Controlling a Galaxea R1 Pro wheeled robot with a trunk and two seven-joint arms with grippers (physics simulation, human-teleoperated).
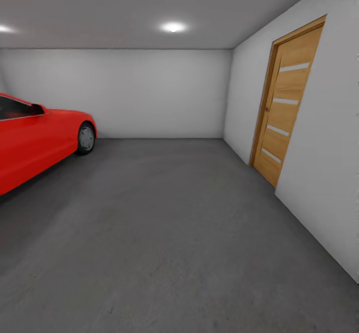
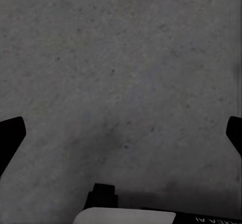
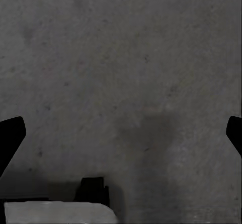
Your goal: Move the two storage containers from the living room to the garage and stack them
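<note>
I am in the garage, with its pale grey walls and dark grey concrete floor ahead of me. The two storage containers are out of view. In the left wrist view my left gripper points down at bare speckled floor, its black fingertips spread wide apart with nothing between them. My right gripper hangs the same way over the floor, its fingertips far apart and empty.
A red car is parked along the left side, its front wheel near the back wall. An orange-brown wooden door with frosted stripes stands shut in the right wall. Two ceiling lights shine overhead.
</note>
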